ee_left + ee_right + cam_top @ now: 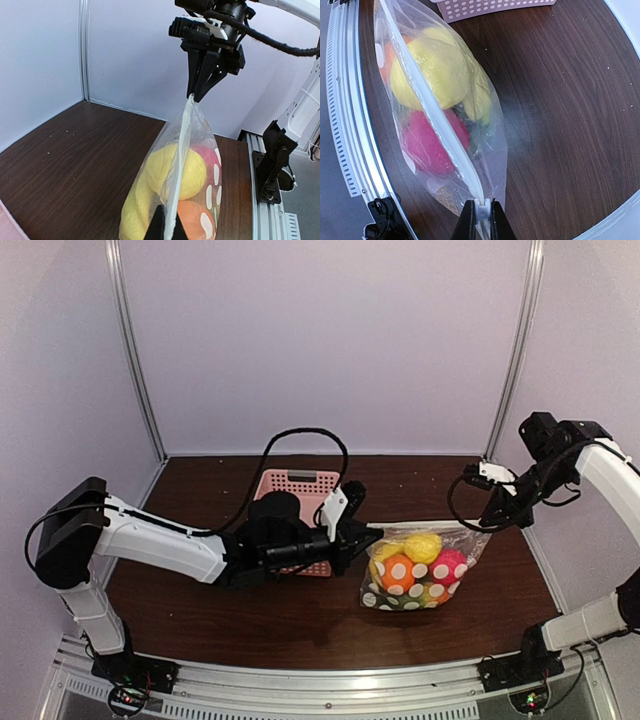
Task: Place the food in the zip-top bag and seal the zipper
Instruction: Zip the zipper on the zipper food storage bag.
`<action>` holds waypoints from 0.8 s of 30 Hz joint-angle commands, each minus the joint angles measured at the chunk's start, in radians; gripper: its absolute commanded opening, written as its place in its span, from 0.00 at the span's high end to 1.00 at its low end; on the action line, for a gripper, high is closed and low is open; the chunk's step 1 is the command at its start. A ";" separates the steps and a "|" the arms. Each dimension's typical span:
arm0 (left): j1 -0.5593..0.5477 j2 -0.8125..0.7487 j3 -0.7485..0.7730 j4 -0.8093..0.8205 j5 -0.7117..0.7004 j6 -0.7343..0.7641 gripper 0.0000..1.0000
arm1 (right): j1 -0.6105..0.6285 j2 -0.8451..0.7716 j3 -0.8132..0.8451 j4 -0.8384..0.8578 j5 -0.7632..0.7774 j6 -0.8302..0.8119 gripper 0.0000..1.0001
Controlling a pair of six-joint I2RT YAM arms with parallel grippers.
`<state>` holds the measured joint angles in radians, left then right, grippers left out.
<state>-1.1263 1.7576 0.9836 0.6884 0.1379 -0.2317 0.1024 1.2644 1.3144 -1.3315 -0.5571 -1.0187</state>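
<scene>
Zipper (434,112) is stretching as 1 straight line btwn both jaws, L gripper (165,226) pinching 1 end and R gripper (480,215) the other, zip-top bag (470,542) w/ food (422,546) sagging below both, so sealing is prob. calling for sliding along that line.

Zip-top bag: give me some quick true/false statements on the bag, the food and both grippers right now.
1. The food is inside the zip-top bag. True.
2. The right gripper is shut on one end of the zipper. True.
3. The left gripper hangs open, away from the bag. False: it pinches the zipper's other end.
4. The orange lies in the pink basket. False: it is in the bag.
</scene>
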 commanded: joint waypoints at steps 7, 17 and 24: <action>0.023 -0.026 -0.016 0.073 -0.018 -0.014 1.00 | -0.039 0.018 -0.013 -0.040 0.118 -0.014 1.00; 0.031 -0.007 0.011 0.061 -0.017 -0.017 1.00 | -0.043 0.027 -0.004 -0.038 0.104 -0.018 1.00; 0.043 0.113 0.179 0.041 -0.025 -0.046 1.00 | -0.044 0.053 0.047 0.080 0.090 0.075 1.00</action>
<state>-1.1107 1.8019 1.0458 0.6861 0.1371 -0.2462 0.0761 1.2919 1.3144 -1.3251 -0.5251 -1.0077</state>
